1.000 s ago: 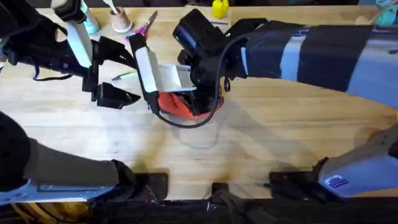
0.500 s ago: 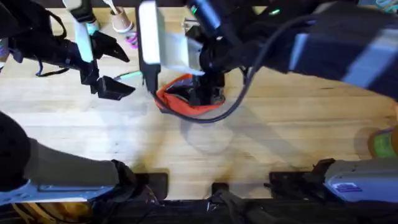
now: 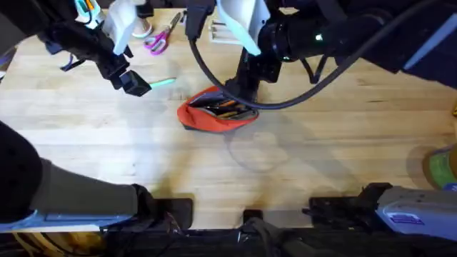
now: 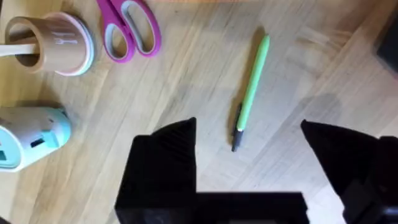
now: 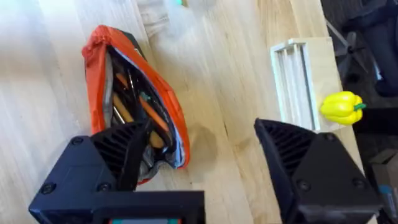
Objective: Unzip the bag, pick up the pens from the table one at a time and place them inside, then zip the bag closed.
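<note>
Soft orange-red fabric pouch point(image 3: 216, 114): unzipped, mid-table, pens inside. Light green pen point(image 4: 250, 92): on table toward the far left corner. Left gripper point(image 4: 249, 165) and right gripper point(image 5: 199, 168): both spread, empty.

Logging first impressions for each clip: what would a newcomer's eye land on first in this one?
Most likely the orange-red bag near the table's middle, gaping open with pens and pencils inside. Next, the light green pen lying alone on the wood, with the left gripper open right above it. The right gripper hangs open over the bag's edge, holding nothing.
</note>
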`<state>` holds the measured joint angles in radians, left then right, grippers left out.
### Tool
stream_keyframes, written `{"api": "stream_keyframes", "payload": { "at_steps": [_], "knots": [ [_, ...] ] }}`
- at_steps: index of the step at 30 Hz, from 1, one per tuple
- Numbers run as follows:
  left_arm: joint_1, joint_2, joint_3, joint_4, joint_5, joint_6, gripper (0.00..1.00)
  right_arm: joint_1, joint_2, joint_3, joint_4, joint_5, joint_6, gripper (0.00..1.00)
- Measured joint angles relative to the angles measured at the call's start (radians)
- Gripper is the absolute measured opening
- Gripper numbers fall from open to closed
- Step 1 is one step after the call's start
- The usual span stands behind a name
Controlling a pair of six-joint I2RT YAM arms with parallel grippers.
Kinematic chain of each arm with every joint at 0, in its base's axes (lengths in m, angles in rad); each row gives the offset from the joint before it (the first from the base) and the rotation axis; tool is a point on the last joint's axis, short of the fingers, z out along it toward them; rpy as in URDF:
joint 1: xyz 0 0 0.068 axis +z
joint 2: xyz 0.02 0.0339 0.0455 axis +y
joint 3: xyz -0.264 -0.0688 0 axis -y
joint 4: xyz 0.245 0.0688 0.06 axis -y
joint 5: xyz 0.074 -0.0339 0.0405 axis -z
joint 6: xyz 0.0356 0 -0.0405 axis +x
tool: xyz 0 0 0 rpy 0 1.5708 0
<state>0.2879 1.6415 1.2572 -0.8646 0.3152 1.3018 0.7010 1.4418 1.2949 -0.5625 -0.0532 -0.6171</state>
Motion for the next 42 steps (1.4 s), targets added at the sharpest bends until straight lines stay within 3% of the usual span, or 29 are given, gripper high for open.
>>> {"api": "stream_keyframes", "payload": {
  "at_steps": [6, 13, 36, 42],
  "knots": [
    [-0.068, 0.064, 0.0, 0.071, -0.084, -0.048, 0.991, 0.0, 0.0, 0.0, -0.018, 0.0, 0.02, 0.994],
    [-0.069, 0.203, 0.0, 0.086, -0.144, -0.149, 0.992, 0.0, 0.0, 0.0, -0.044, 0.0, 0.033, 0.994],
    [-0.055, 0.269, 0.059, 0.018, -0.125, -0.219, 0.993, 0.0, 0.0, 0.0, -0.044, 0.0, 0.042, 0.994],
    [-0.055, 0.271, 0.06, 0.004, -0.115, -0.227, 0.779, 0.0, 0.0, 0.0, -0.044, 0.0, 0.042, 0.994]
  ]
}}
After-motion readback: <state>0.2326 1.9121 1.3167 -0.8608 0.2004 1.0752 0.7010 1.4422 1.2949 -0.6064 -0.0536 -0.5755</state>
